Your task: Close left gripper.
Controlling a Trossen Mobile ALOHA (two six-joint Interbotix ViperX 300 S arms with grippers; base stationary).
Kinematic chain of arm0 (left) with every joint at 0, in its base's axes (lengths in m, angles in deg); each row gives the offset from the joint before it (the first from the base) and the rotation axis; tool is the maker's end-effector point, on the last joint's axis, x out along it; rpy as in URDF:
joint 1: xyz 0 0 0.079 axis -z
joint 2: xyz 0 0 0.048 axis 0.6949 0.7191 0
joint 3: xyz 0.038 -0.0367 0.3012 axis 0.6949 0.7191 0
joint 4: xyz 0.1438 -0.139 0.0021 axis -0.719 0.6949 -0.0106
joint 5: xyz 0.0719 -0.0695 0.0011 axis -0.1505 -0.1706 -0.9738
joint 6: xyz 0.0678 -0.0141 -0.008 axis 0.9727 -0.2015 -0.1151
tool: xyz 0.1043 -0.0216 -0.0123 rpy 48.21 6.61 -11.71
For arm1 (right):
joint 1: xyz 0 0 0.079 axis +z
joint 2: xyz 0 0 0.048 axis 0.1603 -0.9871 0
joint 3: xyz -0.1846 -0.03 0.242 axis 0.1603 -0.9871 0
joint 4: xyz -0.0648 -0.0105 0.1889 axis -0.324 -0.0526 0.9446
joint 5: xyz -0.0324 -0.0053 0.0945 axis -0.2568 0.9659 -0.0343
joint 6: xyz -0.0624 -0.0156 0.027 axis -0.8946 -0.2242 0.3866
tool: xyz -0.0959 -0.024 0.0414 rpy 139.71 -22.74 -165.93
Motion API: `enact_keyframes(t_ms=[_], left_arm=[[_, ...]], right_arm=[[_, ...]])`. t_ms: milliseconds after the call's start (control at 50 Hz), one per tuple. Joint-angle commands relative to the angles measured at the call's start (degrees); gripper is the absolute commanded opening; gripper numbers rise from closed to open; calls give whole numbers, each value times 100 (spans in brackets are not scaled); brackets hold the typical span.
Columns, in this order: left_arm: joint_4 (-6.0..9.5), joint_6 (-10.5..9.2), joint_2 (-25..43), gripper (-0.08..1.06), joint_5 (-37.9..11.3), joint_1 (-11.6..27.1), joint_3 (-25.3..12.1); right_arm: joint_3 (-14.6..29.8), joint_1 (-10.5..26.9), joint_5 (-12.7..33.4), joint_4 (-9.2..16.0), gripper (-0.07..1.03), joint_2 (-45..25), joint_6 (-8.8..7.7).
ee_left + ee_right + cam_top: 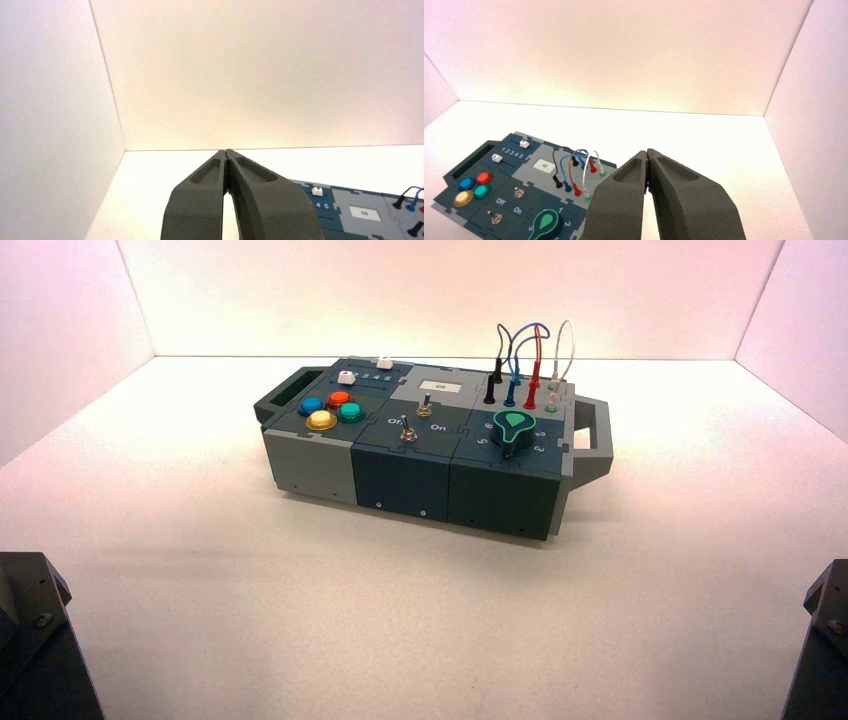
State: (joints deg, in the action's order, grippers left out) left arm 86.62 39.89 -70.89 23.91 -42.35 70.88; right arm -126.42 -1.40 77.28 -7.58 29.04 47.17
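My left gripper (226, 152) is shut with its fingertips touching and nothing between them. It hangs in the air well short of the box (400, 475), off the box's left side. My right gripper (647, 151) is also shut and empty, held back from the box on its right side. In the high view only the dark arm bases show at the bottom corners, the left one (30, 640) and the right one (822, 640). The box stands on the white floor, turned a little, with handles at both ends.
The box top bears blue, red, green and yellow buttons (330, 410), two toggle switches (408, 432), a green knob (514, 428), two white sliders (365, 370) and black, blue, red and white wires (525, 365). White walls enclose the floor on three sides.
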Motion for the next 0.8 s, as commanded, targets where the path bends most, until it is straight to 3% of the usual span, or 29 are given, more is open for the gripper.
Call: enact_keyframes(t_ms=[20, 800], left_arm=[[-18, 44, 88, -3, 35, -44, -149], [-18, 35, 325, -3, 9, -44, -167]], right_arm=[[97, 18, -62, 18, -2, -97, -9], [97, 18, -79, 18, -2, -281, -18]])
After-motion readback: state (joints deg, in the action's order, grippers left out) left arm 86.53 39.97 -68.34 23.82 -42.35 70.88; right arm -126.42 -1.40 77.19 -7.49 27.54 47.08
